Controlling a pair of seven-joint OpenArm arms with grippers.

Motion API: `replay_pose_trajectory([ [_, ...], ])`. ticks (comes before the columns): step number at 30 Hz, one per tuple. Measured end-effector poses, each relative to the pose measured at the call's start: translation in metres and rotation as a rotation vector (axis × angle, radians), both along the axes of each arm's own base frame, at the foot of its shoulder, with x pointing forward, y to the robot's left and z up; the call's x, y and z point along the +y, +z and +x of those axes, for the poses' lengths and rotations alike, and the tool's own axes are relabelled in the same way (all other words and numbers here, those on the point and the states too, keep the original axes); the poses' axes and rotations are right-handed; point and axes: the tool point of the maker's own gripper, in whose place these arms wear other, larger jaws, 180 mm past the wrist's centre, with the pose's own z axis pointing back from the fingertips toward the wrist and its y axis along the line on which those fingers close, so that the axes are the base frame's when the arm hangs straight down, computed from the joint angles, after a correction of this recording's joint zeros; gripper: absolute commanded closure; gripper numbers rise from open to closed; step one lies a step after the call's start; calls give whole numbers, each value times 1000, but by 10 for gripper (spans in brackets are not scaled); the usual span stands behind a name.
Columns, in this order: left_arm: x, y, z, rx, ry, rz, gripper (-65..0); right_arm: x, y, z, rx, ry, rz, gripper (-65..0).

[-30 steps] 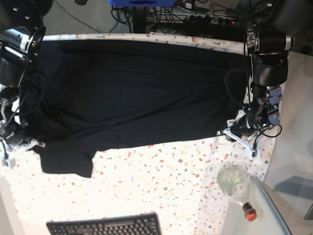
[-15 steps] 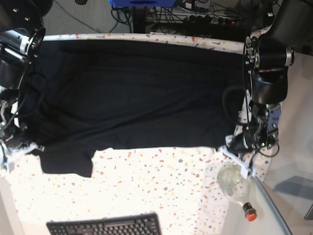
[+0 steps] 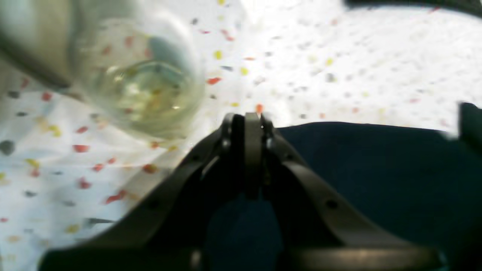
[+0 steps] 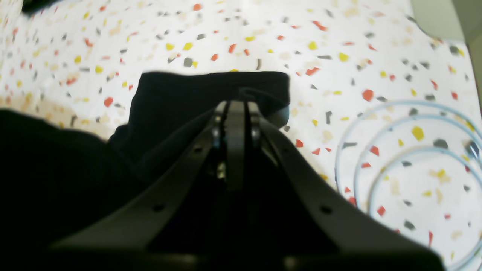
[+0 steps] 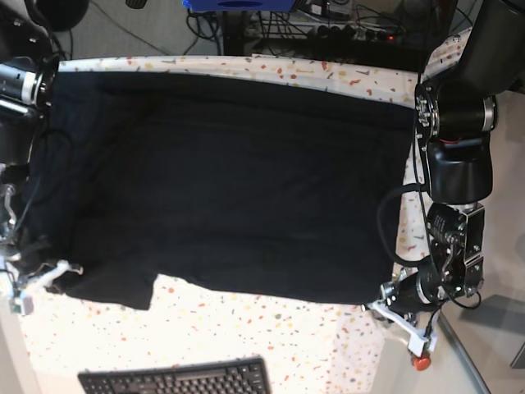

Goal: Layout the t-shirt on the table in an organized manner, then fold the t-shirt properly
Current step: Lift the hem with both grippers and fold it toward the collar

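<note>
The black t-shirt (image 5: 221, 172) lies spread wide over the speckled table (image 5: 271, 336). Its near edge runs from a sleeve at the left to a hem corner at the right. My left gripper (image 5: 387, 305) is shut on that hem corner. In the left wrist view its jaws (image 3: 253, 120) meet at the edge of the dark t-shirt (image 3: 376, 169). My right gripper (image 5: 49, 275) is shut on the sleeve side. In the right wrist view the gripper (image 4: 237, 103) pinches the black t-shirt (image 4: 180, 94), which lies over the table (image 4: 339, 37).
A black keyboard (image 5: 176, 379) sits at the front edge. A clear glass bottle (image 3: 143, 86) stands just beside my left gripper, its red cap (image 5: 419, 362) showing in the base view. Pale concentric rings (image 4: 414, 169) lie to the right of my right gripper. Cables and equipment sit behind the table.
Both grippers have drawn the shirt's near edge toward the table front. The left gripper went from slightly open to shut on the hem corner and moved up beside the bottle.
</note>
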Motion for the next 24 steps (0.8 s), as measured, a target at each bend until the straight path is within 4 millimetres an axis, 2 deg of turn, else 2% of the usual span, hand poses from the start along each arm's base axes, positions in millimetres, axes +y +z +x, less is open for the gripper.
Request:
replay_pose_trajectory([
  [3,-2,-4,-6,7,8,-55,0,3,-14,-5,0,-8,20,0],
  [6,9,-13,-15,30,23,-43,0,1,-23,-13,9,-17,26,0],
  [12,14,-29,-31,66,27,-42,0,-14,-32,-27,22,-29,2,0],
  [16,18,-26,-43,42,12,-10,0,-11,-45,-42,60,-19,-4,0],
  [18,19,-25,-51,45,-1,5,0,-16,-41,-49,47,-6,-36,0],
  [20,26,-28,-62,59,16,-6,0,-24,-32,-55,29,0,-71,0],
  [24,52,-37,-91,96,85,-7,0,-26,-38,-78,101,22,-112,0],
])
